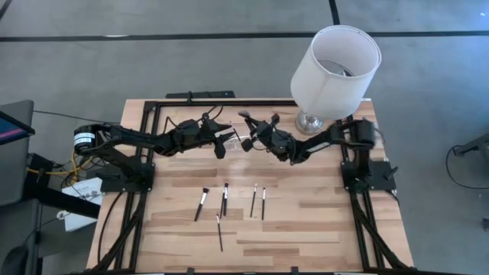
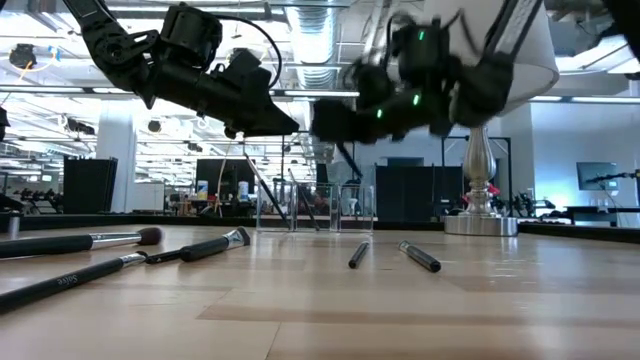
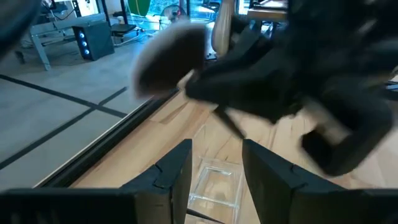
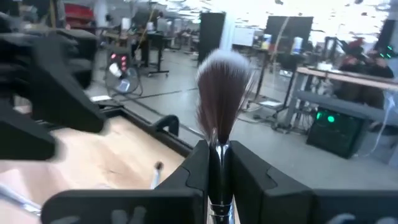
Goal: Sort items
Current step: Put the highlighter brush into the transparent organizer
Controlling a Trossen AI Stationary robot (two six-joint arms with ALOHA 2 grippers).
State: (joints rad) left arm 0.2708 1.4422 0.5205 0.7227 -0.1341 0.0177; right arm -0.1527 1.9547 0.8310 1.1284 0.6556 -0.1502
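My right fingers (image 4: 217, 174) were clamped tight on the ferrule of a fluffy-headed brush (image 4: 221, 93), whose bristles stood up past them, dark at the base and pale at the tips. In the high view that arm reached in from the right and hung above the far middle of the table (image 1: 306, 229), just in front of the lamp (image 1: 334, 69).

My left fingers (image 3: 214, 171) stood parted with nothing between them, raised off the wood and pointing toward the right arm, the two grippers close together in the air. Below and just ahead of them sat a small clear container (image 3: 214, 183) on the table, with a few thin handles leaning in it as the low view showed (image 2: 315, 208).

The other brushes (image 1: 229, 202) lay loose on the near half of the table, well apart from both of my arms: one with a small soft tip (image 2: 85, 240), a short flat-tipped one (image 2: 215, 244) beside it, a long one (image 2: 65, 285) nearest the camera, and two (image 2: 420, 257) farther right.
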